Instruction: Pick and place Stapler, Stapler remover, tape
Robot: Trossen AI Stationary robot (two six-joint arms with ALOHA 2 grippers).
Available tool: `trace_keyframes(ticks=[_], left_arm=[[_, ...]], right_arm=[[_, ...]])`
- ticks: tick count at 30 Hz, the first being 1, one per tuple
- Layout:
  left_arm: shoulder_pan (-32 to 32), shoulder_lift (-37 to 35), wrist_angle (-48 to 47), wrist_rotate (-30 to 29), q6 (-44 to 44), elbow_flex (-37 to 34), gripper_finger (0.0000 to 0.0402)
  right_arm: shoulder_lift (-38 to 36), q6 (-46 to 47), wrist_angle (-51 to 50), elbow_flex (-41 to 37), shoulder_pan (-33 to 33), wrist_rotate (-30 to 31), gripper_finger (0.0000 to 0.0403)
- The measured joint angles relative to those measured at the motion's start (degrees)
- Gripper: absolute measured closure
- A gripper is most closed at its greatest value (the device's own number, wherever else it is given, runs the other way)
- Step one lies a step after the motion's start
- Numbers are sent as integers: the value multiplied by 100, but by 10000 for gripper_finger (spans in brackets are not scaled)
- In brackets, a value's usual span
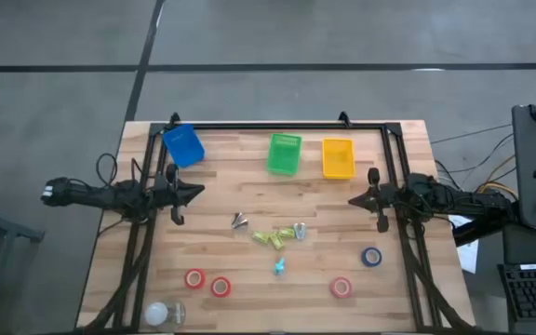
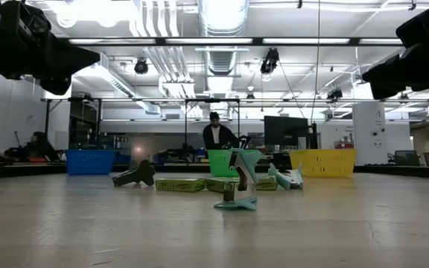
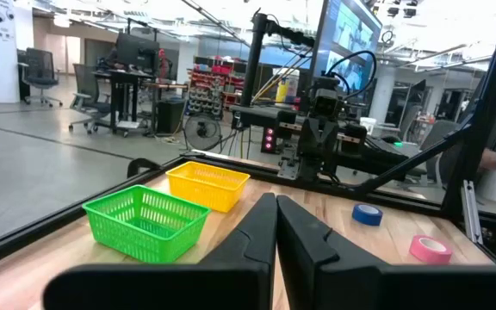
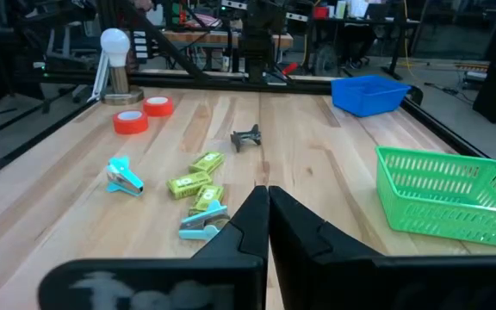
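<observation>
Small yellow-green staplers [image 1: 270, 239] lie in a cluster at mid-table, also in the right wrist view [image 4: 195, 181]. A dark staple remover [image 1: 239, 221] rests beside them, with two teal ones [image 1: 278, 268] [image 1: 298, 230]. Three red tape rolls [image 1: 194, 278] [image 1: 221, 287] [image 1: 341, 288] and one blue roll [image 1: 371, 257] lie flat near the near edge. My left gripper [image 1: 198, 193] hovers shut at the table's left. My right gripper [image 1: 352, 200] hovers shut at the right. Both point toward the centre, clear of everything.
Blue basket [image 1: 183, 145], green basket [image 1: 284, 154] and yellow basket [image 1: 338, 157] stand along the far edge. A white bulb-like object [image 1: 159, 314] sits at the near left corner. A black frame [image 1: 277, 126] rims the table. A person [image 2: 216, 134] stands beyond the far edge.
</observation>
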Motion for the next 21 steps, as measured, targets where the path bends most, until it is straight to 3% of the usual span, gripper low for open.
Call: trace_keyframes(ticks=[21], left_arm=[[1,-1,1,0,1,1,388]], right_arm=[[0,-88,45,0,0,4,394]])
